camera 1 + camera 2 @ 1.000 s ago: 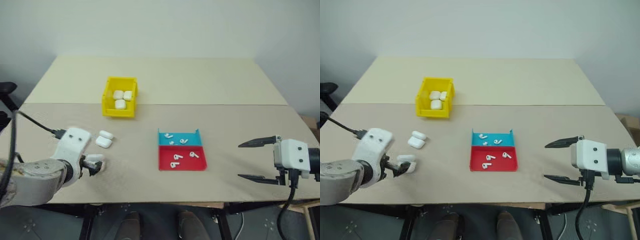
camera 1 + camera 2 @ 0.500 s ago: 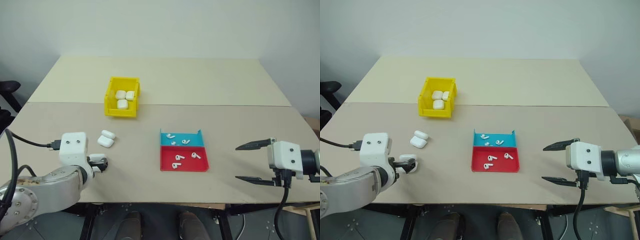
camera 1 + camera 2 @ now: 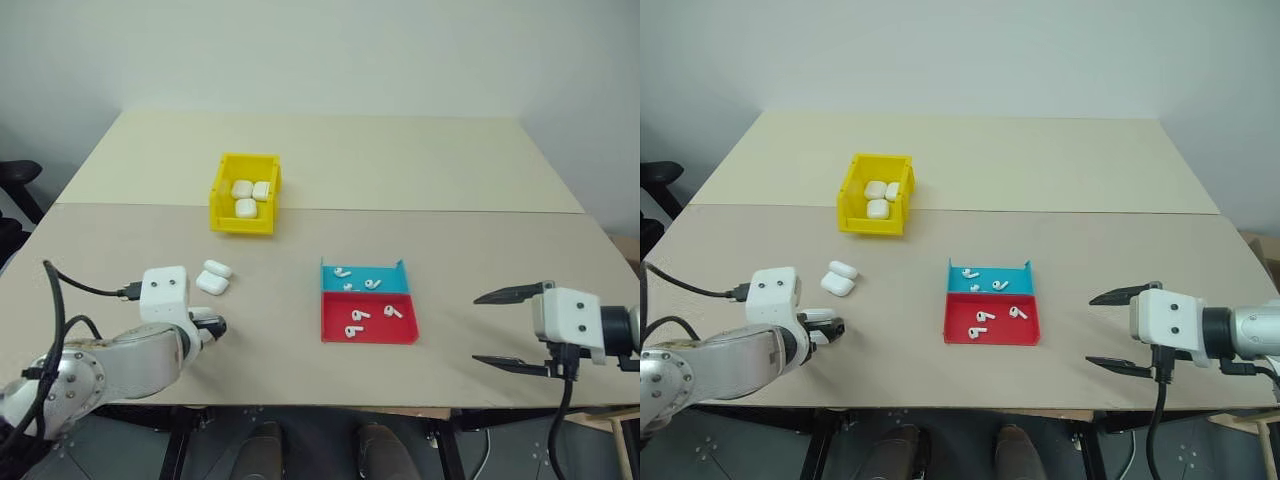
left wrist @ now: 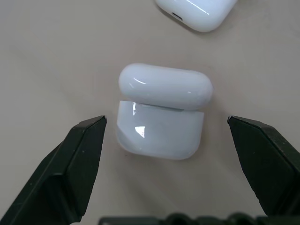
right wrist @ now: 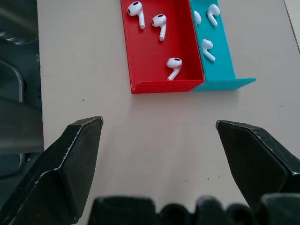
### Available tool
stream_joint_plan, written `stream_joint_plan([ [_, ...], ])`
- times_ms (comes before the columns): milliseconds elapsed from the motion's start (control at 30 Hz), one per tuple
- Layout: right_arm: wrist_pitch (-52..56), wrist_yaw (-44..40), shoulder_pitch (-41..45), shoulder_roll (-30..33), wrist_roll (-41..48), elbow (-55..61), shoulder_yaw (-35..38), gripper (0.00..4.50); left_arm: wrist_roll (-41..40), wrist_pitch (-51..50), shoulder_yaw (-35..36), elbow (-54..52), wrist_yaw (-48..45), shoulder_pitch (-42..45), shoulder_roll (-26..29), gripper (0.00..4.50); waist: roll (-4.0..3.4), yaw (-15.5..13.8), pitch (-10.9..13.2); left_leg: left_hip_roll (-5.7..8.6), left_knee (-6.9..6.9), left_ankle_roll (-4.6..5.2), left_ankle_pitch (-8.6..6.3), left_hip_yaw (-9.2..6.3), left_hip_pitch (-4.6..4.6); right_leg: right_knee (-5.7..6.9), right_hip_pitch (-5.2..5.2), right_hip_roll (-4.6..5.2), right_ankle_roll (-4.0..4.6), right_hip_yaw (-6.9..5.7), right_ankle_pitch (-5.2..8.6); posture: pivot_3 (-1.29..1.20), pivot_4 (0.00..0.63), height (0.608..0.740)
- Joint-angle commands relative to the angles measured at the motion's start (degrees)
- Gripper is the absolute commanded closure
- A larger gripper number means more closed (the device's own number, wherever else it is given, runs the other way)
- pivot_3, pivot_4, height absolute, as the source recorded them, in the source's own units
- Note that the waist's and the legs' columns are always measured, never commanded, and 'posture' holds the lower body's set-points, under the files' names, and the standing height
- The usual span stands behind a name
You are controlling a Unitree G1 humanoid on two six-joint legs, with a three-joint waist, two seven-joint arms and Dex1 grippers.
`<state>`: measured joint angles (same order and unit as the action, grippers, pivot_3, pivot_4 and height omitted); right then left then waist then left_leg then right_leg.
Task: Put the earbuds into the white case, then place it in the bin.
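- While three small glossy white pebble-shaped cases (image 3: 246, 196) already lay in the bright yellow plastic box-shaped bin (image 3: 243, 221) at the far left of the table, we judged most of the current cycle was left to do.
- Our left gripper (image 4: 166, 136) hung low over the near-left tabletop with its two black fingers spread wide, one on either side of a glossy white rounded case (image 4: 161, 112) with a hinged lid; the fingers stood apart from it, so nothing was gripped.
- We could not tell for certain whether that case's lid was shut or slightly ajar, only that a seam showed between lid and body.
- Another white case (image 4: 197, 12) lay just beyond it; from the head, we saw one open case between the left arm and the bin.
- Several tiny white plastic earbuds (image 5: 161, 23) with short stems lay loose in the flat red and teal tray (image 5: 161, 86) near the table's middle, none in a case that we could see.
- Our right gripper (image 3: 512, 329) hovered over the near-right edge, fingers spread and empty, well apart from the tray.
- We reckoned grasping the case, loading earbuds, closing it and binning it all remained.
- We found no brand, label or writing readable anywhere.
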<state>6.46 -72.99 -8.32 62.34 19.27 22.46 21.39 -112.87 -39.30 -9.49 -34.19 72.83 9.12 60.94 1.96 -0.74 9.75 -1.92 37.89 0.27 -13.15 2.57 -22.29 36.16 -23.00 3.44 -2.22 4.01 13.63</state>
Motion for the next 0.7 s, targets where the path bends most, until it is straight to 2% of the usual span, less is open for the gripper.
stream_joint_plan([
  [33, 0.66, 0.7, -1.22, 0.38, -0.22, 2.03, 2.9, 0.02, -0.13, -2.92, 1.1, 1.38, 1.17, 1.12, -0.46, 0.0, 0.05, 0.0, 0.01, -0.01, 0.0, 0.0, 0.0, -0.03, -0.02, 0.0, -0.01, -0.01, 0.0, -0.01, 0.0, 0.0, 0.15, 0.74],
  [467, 0.63, 1.68, -2.45, 0.59, -1.43, 2.18, 2.54, 0.02, -0.13, -8.93, 2.25, 5.25, -1.82, 2.75, -3.25, 0.0, 0.05, 0.03, 0.01, 0.0, 0.0, -0.01, 0.0, -0.04, -0.01, -0.02, 0.0, 0.0, 0.0, 0.0, 0.0, 0.0, 0.15, 0.74],
  [667, 2.17, 1.54, -2.19, 0.47, -0.92, 2.17, 2.32, 0.02, -0.13, -10.79, 1.91, 5.72, -1.73, 2.86, -2.22, 0.0, 0.05, 0.02, 0.01, 0.02, 0.0, -0.01, 0.01, -0.03, 0.0, -0.02, 0.02, 0.01, 0.0, 0.0, 0.0, 0.0, 0.15, 0.74],
  [700, 2.57, 1.57, -2.15, 0.5, -0.94, 2.22, 2.28, 0.0, -0.13, -11.02, 1.89, 5.96, -1.59, 2.9, -2.12, 0.38, 0.05, 0.02, 0.01, 0.01, 0.0, -0.01, 0.01, -0.04, -0.01, -0.03, 0.02, 0.01, 0.01, 0.0, 0.0, 0.0, 0.15, 0.74],
])
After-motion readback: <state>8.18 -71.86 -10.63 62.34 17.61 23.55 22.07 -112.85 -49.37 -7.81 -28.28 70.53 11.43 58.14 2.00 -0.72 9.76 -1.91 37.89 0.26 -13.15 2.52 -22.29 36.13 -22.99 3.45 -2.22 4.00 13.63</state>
